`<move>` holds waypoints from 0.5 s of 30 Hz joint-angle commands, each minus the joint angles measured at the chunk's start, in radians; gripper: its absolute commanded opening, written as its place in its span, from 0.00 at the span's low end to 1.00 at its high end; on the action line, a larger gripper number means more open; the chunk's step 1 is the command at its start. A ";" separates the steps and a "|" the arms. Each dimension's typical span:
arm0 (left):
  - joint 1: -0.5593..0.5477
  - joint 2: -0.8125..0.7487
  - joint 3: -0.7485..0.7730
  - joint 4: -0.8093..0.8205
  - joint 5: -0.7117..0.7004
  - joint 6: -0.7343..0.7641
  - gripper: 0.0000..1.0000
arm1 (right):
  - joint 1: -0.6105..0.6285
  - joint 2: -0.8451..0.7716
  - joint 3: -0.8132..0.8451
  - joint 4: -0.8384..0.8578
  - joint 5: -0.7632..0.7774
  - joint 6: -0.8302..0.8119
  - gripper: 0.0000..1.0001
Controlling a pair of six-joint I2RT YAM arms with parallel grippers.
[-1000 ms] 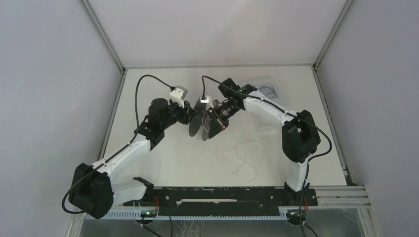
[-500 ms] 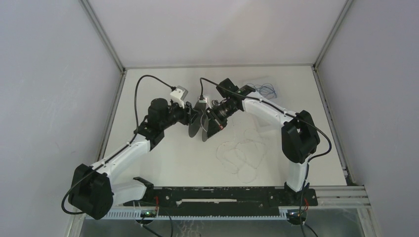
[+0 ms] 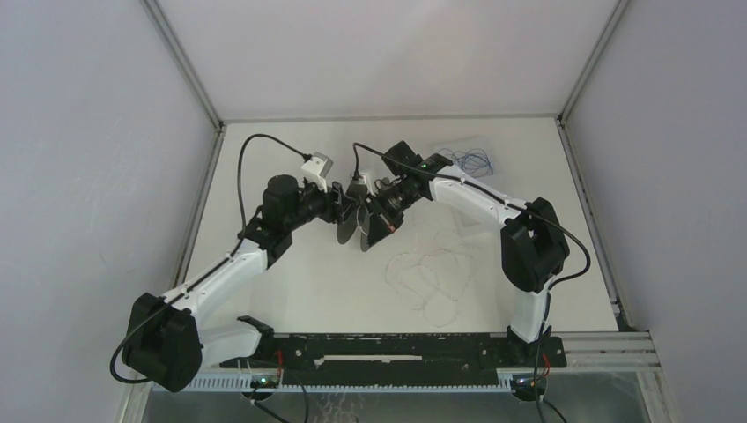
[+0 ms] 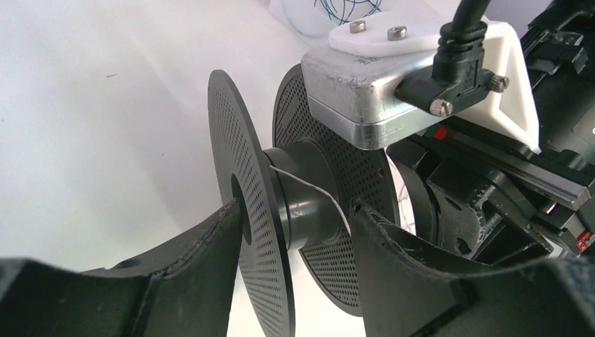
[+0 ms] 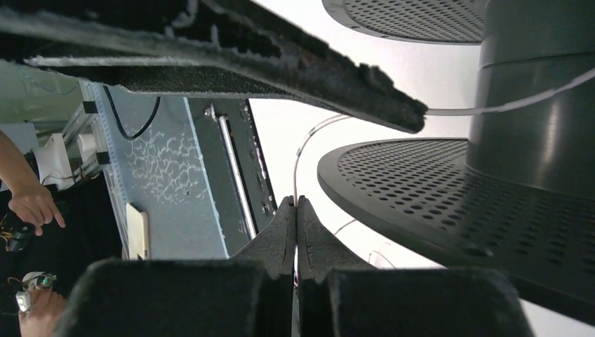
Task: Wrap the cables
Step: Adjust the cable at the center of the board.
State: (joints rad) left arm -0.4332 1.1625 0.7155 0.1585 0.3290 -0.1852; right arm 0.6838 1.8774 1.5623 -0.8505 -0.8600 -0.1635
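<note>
A black spool (image 3: 357, 225) with perforated flanges sits between my two grippers. My left gripper (image 4: 295, 217) is open and straddles the spool's (image 4: 309, 203) near flange and hub. The left finger lies close against the flange's outer face, and the right finger stands beside the hub. A strand of the thin whitish cable (image 4: 309, 184) crosses the hub. My right gripper (image 5: 295, 203) is shut on the cable (image 5: 309, 137), which rises from the fingertips and curves onto the spool's hub (image 5: 540, 126). The rest of the cable (image 3: 432, 273) lies in loose loops on the table.
A tangle of thin blue wire (image 3: 476, 160) lies at the back right on the table. The right arm's wrist camera housing (image 4: 379, 91) sits close behind the spool. A black rail (image 3: 388, 348) runs along the near edge, and walls enclose the table.
My left gripper's jaws have spread wider around the spool. The right wrist has shifted a little left and back, still pinching the cable.
</note>
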 commanded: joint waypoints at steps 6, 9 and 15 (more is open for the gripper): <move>0.011 -0.024 -0.022 0.047 0.024 -0.020 0.65 | 0.023 -0.050 0.024 0.095 0.056 0.062 0.00; 0.013 -0.009 -0.023 0.047 0.022 -0.030 0.66 | 0.023 -0.051 0.023 0.115 0.071 0.077 0.00; -0.004 0.014 -0.018 0.033 -0.032 -0.039 0.69 | 0.028 -0.055 0.004 0.147 0.102 0.101 0.00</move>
State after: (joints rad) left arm -0.4290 1.1671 0.7155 0.1593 0.3344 -0.2077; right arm 0.6987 1.8774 1.5623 -0.7624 -0.7841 -0.0956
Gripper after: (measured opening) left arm 0.690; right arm 0.007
